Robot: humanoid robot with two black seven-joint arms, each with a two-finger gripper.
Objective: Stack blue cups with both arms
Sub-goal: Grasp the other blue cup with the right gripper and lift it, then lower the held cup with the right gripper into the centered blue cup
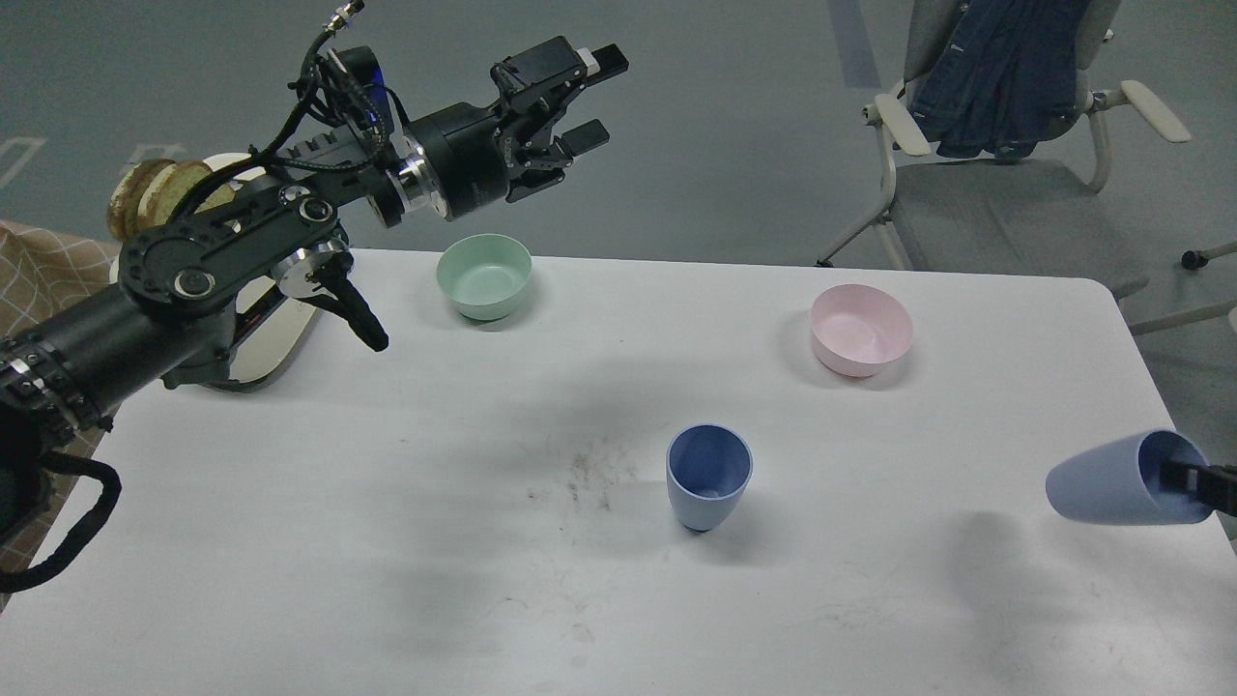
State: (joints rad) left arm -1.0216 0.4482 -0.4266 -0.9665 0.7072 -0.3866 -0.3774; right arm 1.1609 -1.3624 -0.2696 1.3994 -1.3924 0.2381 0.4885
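Observation:
One blue cup point(708, 476) stands upright near the middle of the white table point(387, 541). The second blue cup point(1111, 480) is lifted off the table at the far right edge, tipped on its side with its mouth toward the right. My right gripper point(1198, 478) grips its rim, one black finger inside the mouth; most of that arm is out of view. My left gripper point(589, 97) is open and empty, held high beyond the table's back edge, above and to the right of the mint-green bowl.
A mint-green bowl point(484, 275) sits at the back left and a pink bowl point(861, 329) at the back right. A shiny plate point(266, 338) lies under my left arm at the left edge. An office chair point(995, 184) with a jacket stands behind the table.

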